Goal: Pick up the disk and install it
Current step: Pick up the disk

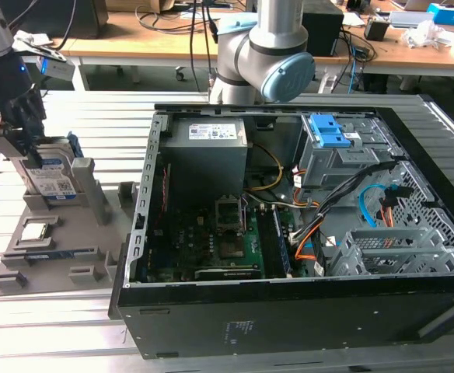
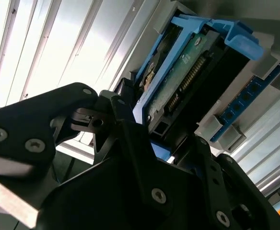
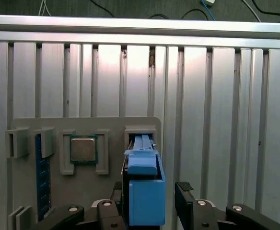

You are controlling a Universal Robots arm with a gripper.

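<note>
**Q:** Where is the disk (image 1: 56, 183) seated?
**A:** Upright in the grey holder (image 1: 79, 237), beside the case (image 1: 289, 318).
**Q:** And the gripper (image 3: 150, 190)?
**A:** Spread astride the disk, unclamped. Centring is advised, so the blue frame is gripped squarely.

The exterior view looked down from well away, the disk (image 1: 54, 177) at the exterior view's left. Both wrist views shared the disk close up. The first wrist view looked straight down on the disk (image 3: 145, 191), the second slantwise along its edge (image 2: 178, 81).
</note>
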